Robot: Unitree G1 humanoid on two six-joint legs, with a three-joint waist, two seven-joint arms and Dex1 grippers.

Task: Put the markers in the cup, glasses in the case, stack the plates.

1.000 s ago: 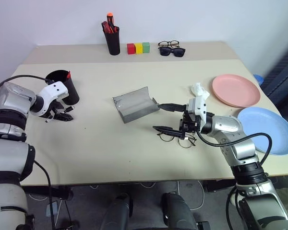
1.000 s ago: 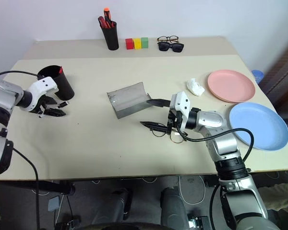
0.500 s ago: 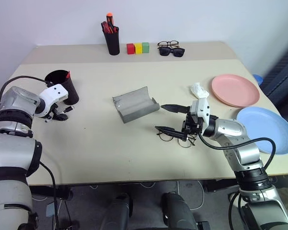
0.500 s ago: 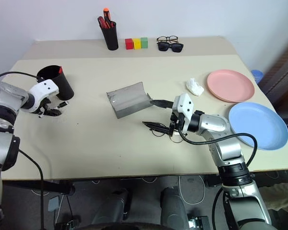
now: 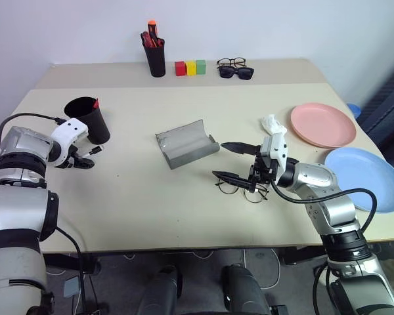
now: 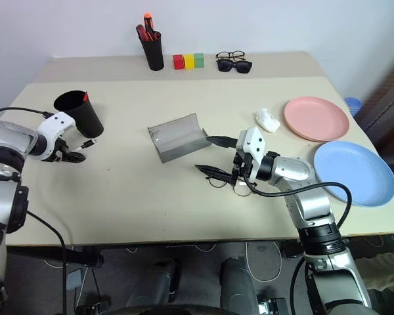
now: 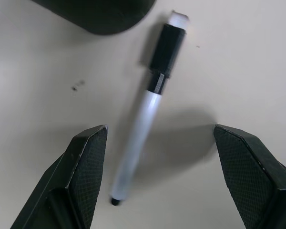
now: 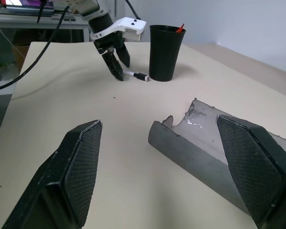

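Table [image 5: 138, 203] inspected from head cam; clock directions taken w/ 12 at the far wall.

Left claw [image 7: 155, 181]: jaws wide apart, holding nothing. It points down at the white marker [image 7: 148, 109], which lies flat on the table between the two fingers, touching neither. Marker's black cap end points toward the black cup [image 5: 90, 118], close to its base. Cup stands upright at approx 10 o'clock on the table, w/ the red marker [image 5: 94, 102] already inside, tip showing over the rim at the cup's 3 o'clock side.

Right claw [image 5: 228, 161]: jaws wide apart, nothing gripped, pointing level toward the robot's left. Wire-frame glasses [image 5: 241, 189] lie on the table directly under it, near table centre, at approx 4 o'clock from the grey case [image 5: 186, 143]. Contact between the lower finger and the frame: cannot tell. Case lies open, hollow side up, empty, just past the fingertips.

Plates not stacked: pink plate [image 5: 322, 123] at approx 2 o'clock, blue plate [image 5: 368, 176] at approx 3 o'clock near the right edge, close together but not overlapping. Small crumpled white item [image 5: 270, 122] sits just beside the pink plate's 9 o'clock rim.

Far edge, 12 o'clock: pen pot [image 5: 155, 58] w/ red-orange pens, three coloured blocks [image 5: 190, 67] (red, yellow, green) in a row, two more pairs of specs [image 5: 235, 68] beside them.
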